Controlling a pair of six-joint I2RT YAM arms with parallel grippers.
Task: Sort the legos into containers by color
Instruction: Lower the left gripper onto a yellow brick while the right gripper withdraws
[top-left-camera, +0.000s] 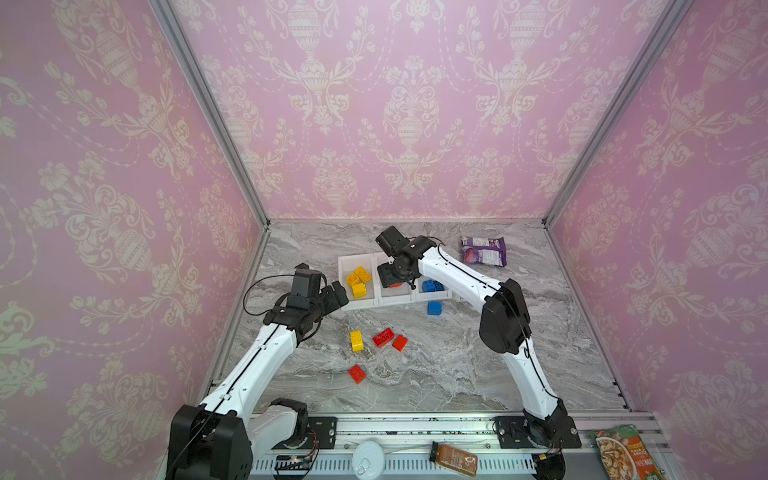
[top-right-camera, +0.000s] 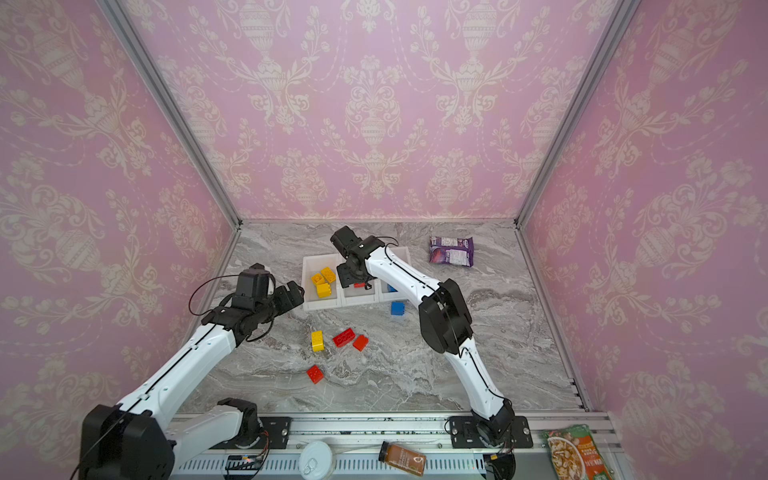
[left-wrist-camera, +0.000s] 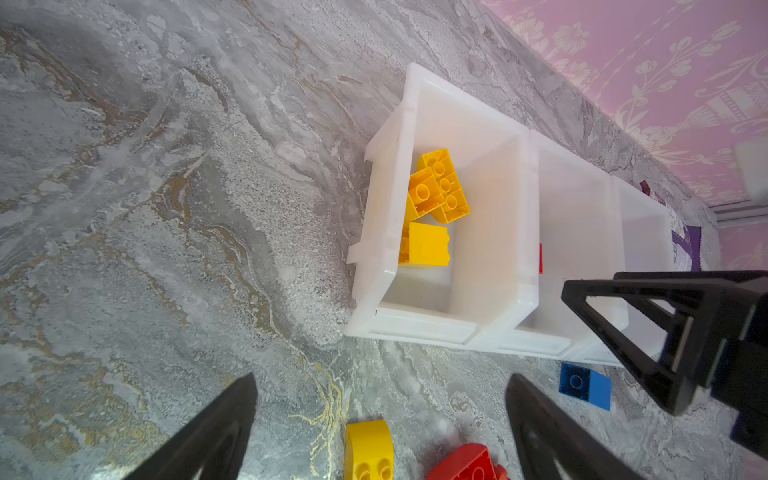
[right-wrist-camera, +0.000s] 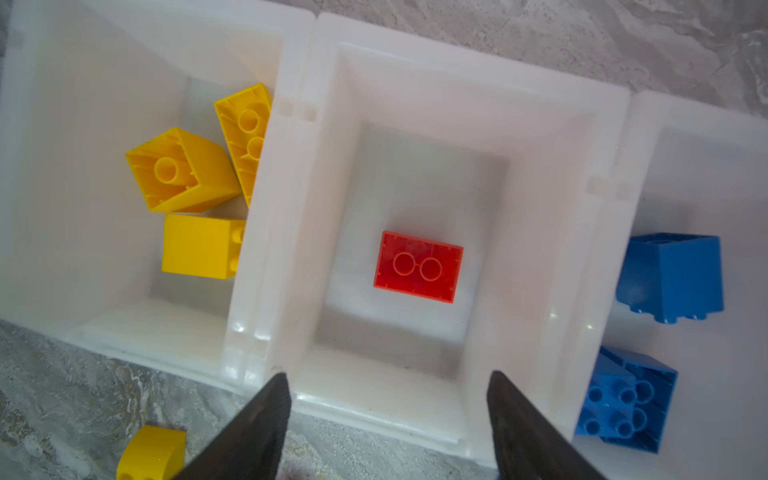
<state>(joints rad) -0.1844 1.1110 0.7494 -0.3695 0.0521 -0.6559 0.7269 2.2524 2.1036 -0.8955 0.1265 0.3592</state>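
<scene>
The left end effector (top-left-camera: 336, 296) hangs just beside the left end of the three white bins (top-left-camera: 360, 304). Its two fingers are wide apart and hold nothing. The left bin (right-wrist-camera: 62, 166) has three yellow bricks (right-wrist-camera: 183, 170) in it.

On the worktop (top-left-camera: 457, 374), in front of the bins, lie one yellow brick (top-left-camera: 356, 341), a long red brick (top-left-camera: 383, 337) and a small red brick (top-left-camera: 400, 343) just beside it. Another red brick (top-left-camera: 357, 373) lies nearer the front.

The right end effector (right-wrist-camera: 388, 374) hangs over the middle bin (right-wrist-camera: 457, 95). Its fingers are apart with nothing between them. One red brick (right-wrist-camera: 417, 267) lies in that bin, bottom side up.

The right bin (right-wrist-camera: 706, 166) has blue bricks (right-wrist-camera: 671, 274) in it. One blue brick (top-left-camera: 434, 308) sits on the worktop just in front of it. A purple packet (top-left-camera: 483, 250) lies far back on the right.
</scene>
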